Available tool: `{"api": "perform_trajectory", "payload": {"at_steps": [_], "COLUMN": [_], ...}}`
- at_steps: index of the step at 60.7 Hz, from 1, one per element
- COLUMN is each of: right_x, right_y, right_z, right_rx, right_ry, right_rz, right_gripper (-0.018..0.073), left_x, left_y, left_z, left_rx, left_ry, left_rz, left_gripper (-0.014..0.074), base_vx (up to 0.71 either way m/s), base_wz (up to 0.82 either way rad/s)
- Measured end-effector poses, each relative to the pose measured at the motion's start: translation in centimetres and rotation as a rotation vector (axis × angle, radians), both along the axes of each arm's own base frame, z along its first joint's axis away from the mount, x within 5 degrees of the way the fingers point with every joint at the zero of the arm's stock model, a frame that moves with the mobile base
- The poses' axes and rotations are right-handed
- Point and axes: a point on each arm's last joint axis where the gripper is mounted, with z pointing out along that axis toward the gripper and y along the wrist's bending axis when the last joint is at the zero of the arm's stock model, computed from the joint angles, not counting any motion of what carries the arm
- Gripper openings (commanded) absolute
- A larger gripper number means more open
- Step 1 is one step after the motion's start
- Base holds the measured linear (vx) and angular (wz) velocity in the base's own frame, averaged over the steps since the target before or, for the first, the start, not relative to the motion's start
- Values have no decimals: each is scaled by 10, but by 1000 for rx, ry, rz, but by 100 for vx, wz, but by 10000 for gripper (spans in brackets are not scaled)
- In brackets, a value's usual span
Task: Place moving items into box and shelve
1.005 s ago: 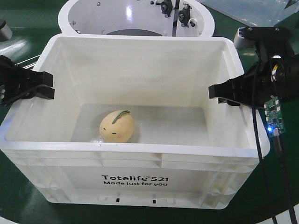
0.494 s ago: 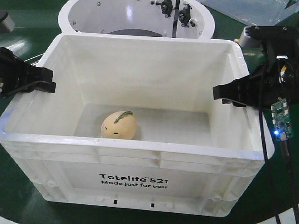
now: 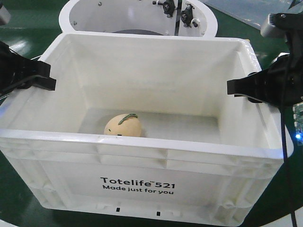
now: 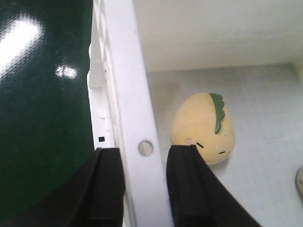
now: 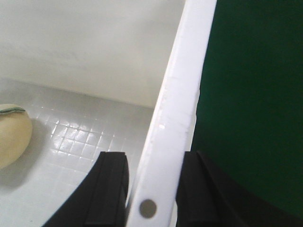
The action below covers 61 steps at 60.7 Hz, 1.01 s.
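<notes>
The white ribbed box (image 3: pixel 137 182), printed "Totelife 521", fills the front view. One moving item, a pale yellow plush toy with a green strip, lies on the box floor left of centre. My left gripper (image 3: pixel 45 82) is shut on the box's left rim (image 4: pixel 128 71), one finger outside and one inside, with the plush toy just beyond the inner finger. My right gripper (image 3: pixel 236 89) clamps the right rim (image 5: pixel 184 85) the same way, and the plush toy shows at the far left edge of the right wrist view.
A white round drum (image 3: pixel 137 16) with black fittings stands right behind the box. Dark green glossy surface (image 4: pixel 42 118) lies around the box on both sides. A small circuit board with a blue light (image 3: pixel 298 135) hangs on the right arm.
The box has risen toward the camera, held at both rims. Both grippers moved up and outward in the view, and the plush toy shifted slightly right on the floor.
</notes>
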Motion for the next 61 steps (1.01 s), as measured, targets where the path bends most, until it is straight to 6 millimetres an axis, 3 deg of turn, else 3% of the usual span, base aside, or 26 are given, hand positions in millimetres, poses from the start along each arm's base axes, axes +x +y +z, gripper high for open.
{"api": "perform_trajectory", "payload": {"at_steps": [10, 27, 61], "right_x": [-1, 0, -2], "right_y": [0, -1, -2], "right_z": [10, 45, 47], "right_rx": [19, 37, 26], "right_ry": [-35, -123, -117], "right_rz": [0, 7, 9], "right_gripper": [-6, -6, -6], "left_x": [-10, -26, -31], "left_y": [2, 7, 8], "left_z": [15, 32, 37], "left_rx": [-16, -49, -56], "left_ry": [-85, -166, -188], "left_rz": [13, 40, 41], "left_gripper": [-8, -8, -8], "base_vx": [0, 0, 0], "base_wz": [0, 0, 0]}}
